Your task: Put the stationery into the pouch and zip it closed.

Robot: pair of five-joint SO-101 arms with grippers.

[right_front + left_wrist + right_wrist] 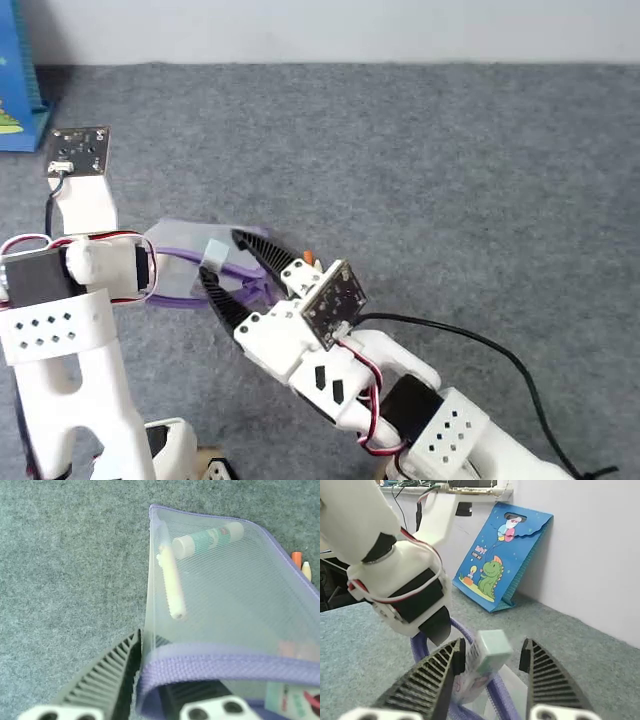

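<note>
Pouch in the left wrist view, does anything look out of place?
Yes: an orange tip and a cream tip show past the edge of the pouch, seemingly lying outside it rather than inside.

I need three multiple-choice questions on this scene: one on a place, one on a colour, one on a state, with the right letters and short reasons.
1. Where is the white tube with the green label? A) inside the translucent mesh pouch B) on top of it C) far from it
2. What colour is the pouch's woven zip band? A) red B) purple C) yellow
3. How is the left gripper? A) open in the air B) shut on the pouch's edge C) shut on a pencil
Answers: 1 A, it shows through the mesh; 2 B, the band is purple; 3 B, its fingers pinch the edge.
</note>
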